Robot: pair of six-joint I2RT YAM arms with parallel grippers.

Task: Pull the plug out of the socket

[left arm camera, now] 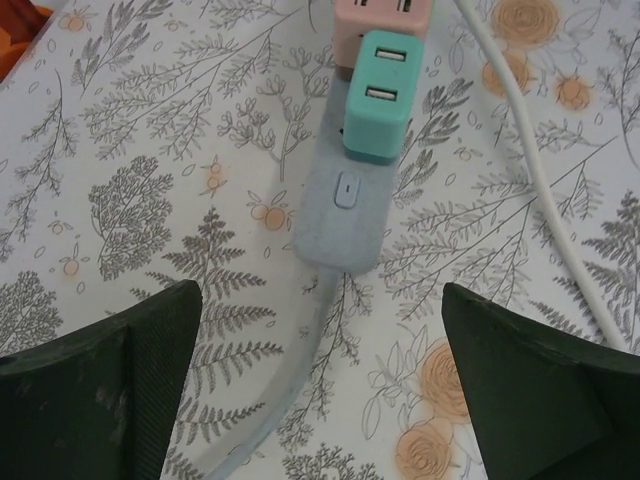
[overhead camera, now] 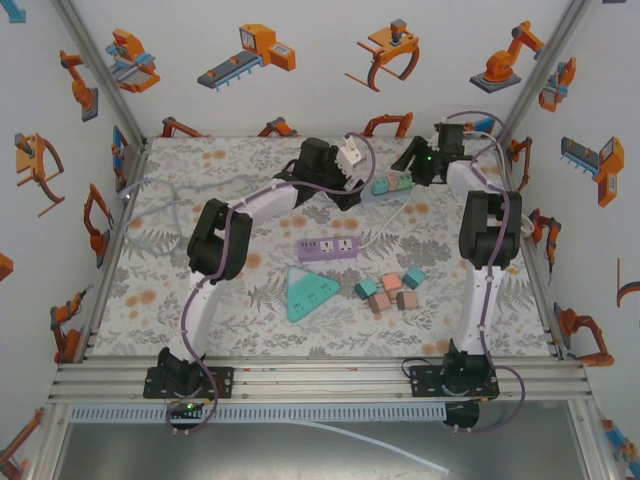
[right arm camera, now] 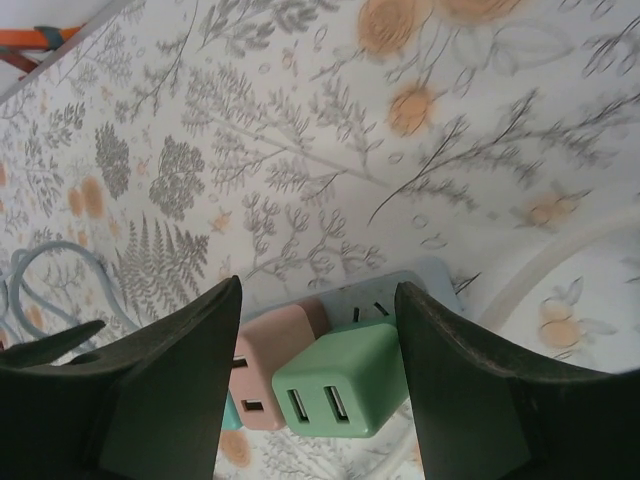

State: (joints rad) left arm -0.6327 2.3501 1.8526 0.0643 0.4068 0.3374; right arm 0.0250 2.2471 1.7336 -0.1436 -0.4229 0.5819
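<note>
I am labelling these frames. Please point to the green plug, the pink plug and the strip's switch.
green plug [right arm camera: 345, 398]: right wrist view, on its front face beside the slots.
pink plug [right arm camera: 275, 358]: right wrist view, middle of its visible body.
switch [left arm camera: 344, 188]: left wrist view, on the button's middle.

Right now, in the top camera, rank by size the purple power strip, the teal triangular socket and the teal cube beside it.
1. teal triangular socket, barely ahead
2. purple power strip, longer, thinner: close call
3. teal cube, smallest
</note>
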